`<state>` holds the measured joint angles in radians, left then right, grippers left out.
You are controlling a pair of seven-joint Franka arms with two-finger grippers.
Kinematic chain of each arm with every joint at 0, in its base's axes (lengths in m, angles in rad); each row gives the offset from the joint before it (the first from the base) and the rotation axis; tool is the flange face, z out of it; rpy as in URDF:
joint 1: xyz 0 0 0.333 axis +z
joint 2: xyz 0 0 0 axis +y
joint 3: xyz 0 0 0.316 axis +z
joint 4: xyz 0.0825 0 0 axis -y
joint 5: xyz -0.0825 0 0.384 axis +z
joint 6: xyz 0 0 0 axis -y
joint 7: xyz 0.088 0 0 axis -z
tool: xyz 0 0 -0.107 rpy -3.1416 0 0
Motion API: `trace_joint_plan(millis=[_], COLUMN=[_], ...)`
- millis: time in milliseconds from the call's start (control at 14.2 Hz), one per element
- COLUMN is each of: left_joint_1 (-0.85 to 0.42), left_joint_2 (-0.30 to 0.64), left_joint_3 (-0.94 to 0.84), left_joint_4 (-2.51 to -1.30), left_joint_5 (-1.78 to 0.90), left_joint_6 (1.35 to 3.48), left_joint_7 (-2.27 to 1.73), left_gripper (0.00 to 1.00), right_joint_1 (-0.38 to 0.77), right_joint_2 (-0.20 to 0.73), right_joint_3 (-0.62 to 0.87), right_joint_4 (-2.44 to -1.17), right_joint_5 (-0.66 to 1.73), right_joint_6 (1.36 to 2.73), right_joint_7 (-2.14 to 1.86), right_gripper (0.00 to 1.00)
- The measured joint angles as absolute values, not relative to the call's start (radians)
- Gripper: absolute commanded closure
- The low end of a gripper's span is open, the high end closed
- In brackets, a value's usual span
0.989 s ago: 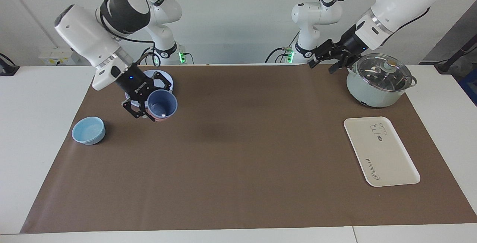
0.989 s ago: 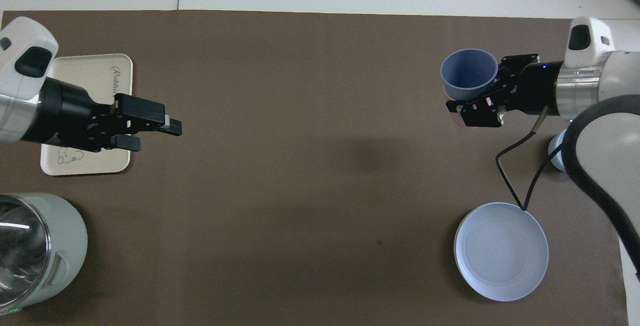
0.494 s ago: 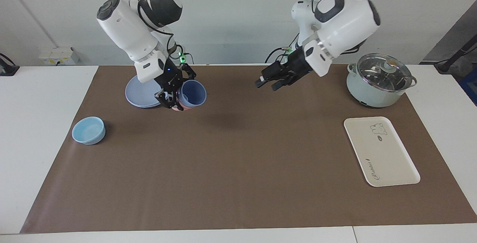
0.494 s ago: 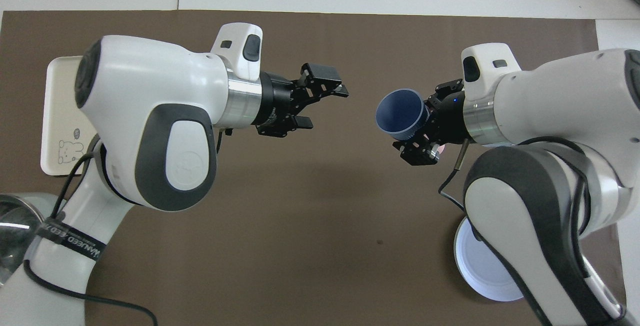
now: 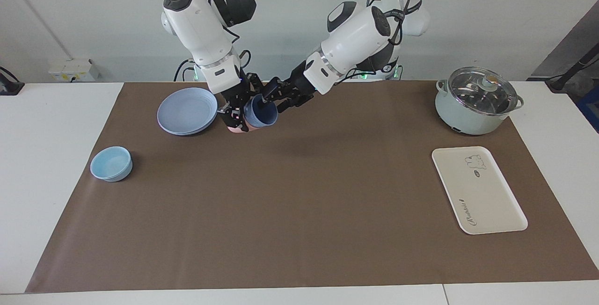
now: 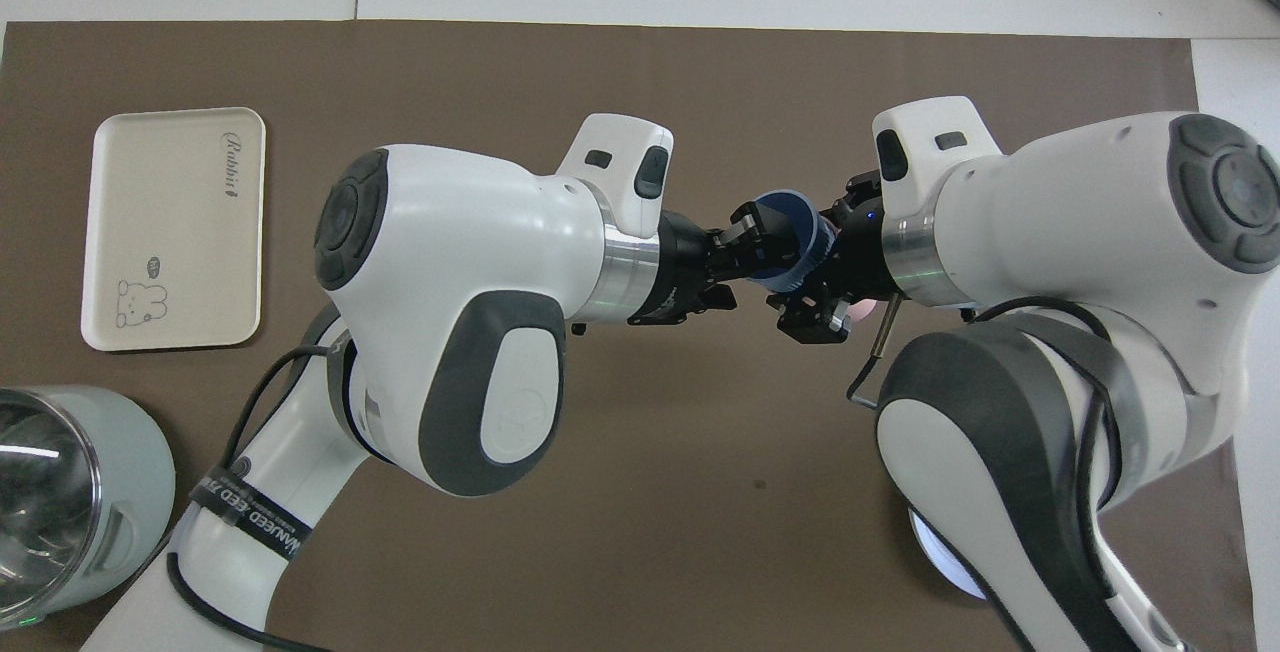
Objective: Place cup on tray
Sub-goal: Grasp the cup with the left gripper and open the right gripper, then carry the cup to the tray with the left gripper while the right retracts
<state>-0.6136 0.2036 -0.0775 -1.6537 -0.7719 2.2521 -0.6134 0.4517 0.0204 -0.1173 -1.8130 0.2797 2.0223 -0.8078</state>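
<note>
Both arms have swung together: right gripper [image 5: 236,117] clamps a periwinkle plastic cup [image 5: 260,114] nested in a pink one; left gripper [image 5: 270,97] reaches its rim, finger spacing unclear. One cream rectangular tray [image 5: 478,189] lies well apart.

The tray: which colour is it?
Cream-white tray with dark lettering; facing view shows it best.

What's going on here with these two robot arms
It looks like a handover in mid-air. The right gripper holds the blue cup above the brown mat, beside the round blue plate. The left gripper has reached across and has a finger at the cup's rim; whether it grips yet isn't clear. The tray lies bare at the left arm's end of the table, near the lidded pot.
</note>
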Motion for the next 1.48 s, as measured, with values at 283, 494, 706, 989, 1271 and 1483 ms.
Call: trace_joint_plan(millis=[283, 494, 706, 989, 1271, 1483], left_joint_1=[-0.623, -0.622, -0.621, -0.603, -0.529, -0.456], left_joint_2=[0.205, 0.206, 0.206, 0.206, 0.219, 0.221], left_joint_3=[-0.073, -0.061, -0.058, -0.054, -0.050, -0.017], left_joint_4=[-1.663, -1.665, -1.665, -1.634, -1.496, -1.469], left_joint_5=[-0.771, -0.771, -0.771, -0.727, -0.582, -0.433], left_joint_6=[2.293, 2.307, 2.307, 2.259, 2.084, 2.034], left_joint_7=[-0.613, -0.616, -0.616, -0.614, -0.628, -0.630], left_gripper=[0.92, 1.00, 1.00, 1.00, 1.00, 1.00], right_joint_1=[0.451, 0.451, 0.451, 0.452, 0.452, 0.452], right_joint_2=[0.021, 0.019, 0.019, 0.020, 0.025, 0.023], right_joint_3=[-0.119, -0.123, -0.123, -0.123, -0.116, -0.119], right_joint_4=[-1.813, -1.809, -1.809, -1.807, -1.807, -1.807], right_joint_5=[0.275, 0.273, 0.273, 0.273, 0.273, 0.273], right_joint_6=[2.018, 2.016, 2.016, 2.019, 2.022, 2.022], right_joint_7=[-0.808, -0.808, -0.808, -0.808, -0.808, -0.808], right_gripper=[1.00, 1.00, 1.00, 1.00, 1.00, 1.00])
